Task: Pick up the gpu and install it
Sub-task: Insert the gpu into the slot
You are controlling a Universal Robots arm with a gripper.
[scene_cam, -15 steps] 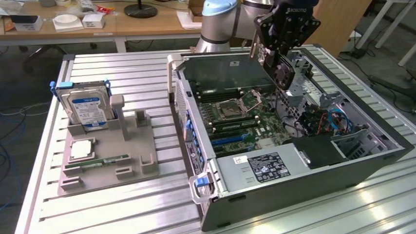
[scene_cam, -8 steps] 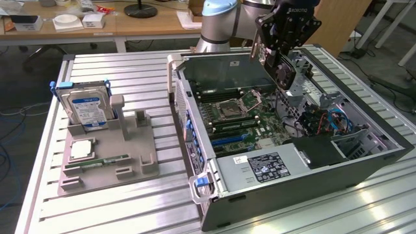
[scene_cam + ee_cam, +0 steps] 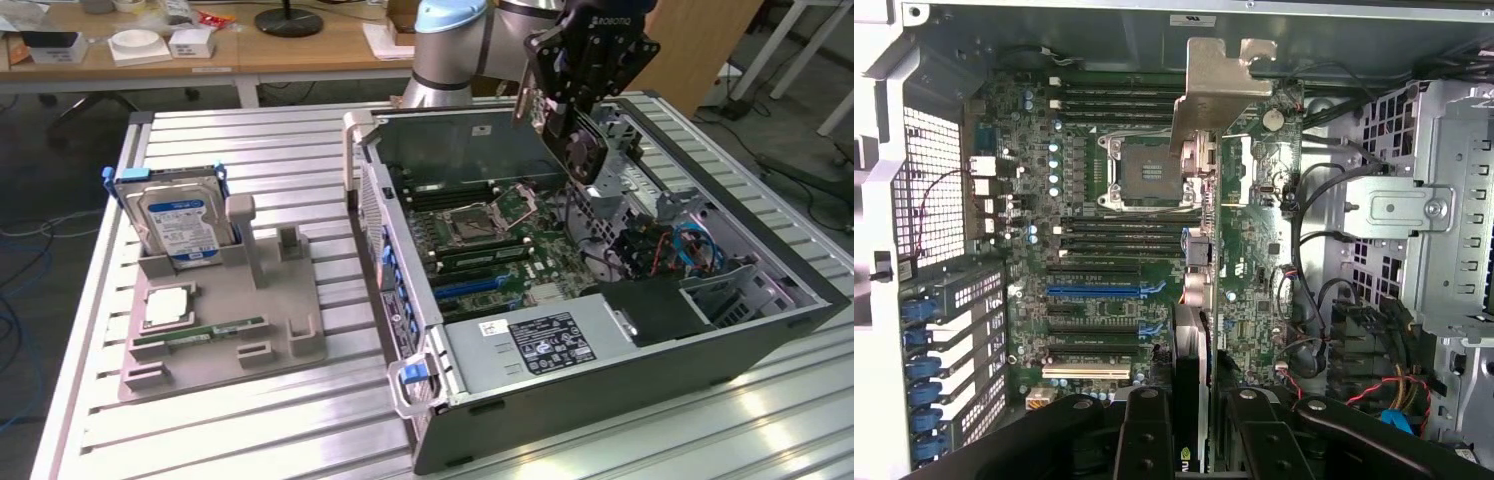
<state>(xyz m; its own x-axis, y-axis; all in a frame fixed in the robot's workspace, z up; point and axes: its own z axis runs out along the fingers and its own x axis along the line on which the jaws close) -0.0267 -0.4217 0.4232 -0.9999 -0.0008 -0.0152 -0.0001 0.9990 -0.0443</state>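
Black gripper point(image 3: 567, 120) fingers pinch the thin black gpu card point(image 3: 1201, 300) above the open grey computer case point(image 3: 747, 330) on a slatted metal table point(image 3: 267, 420); wooden desks point(image 3: 307, 50) stand behind.

Black gpu point(image 3: 583, 150), silver bracket point(image 3: 1216, 85), edge-on, suspended above motherboard point(image 3: 1104, 250).

Slatted metal table point(image 3: 240, 140).
An open computer case point(image 3: 641, 390) lies on it; a grey holder tray point(image 3: 274, 290) sits beside the case, toward the exterior view's left.

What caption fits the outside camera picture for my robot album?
The robot's hand holds the gpu above the open computer case, over its green motherboard.
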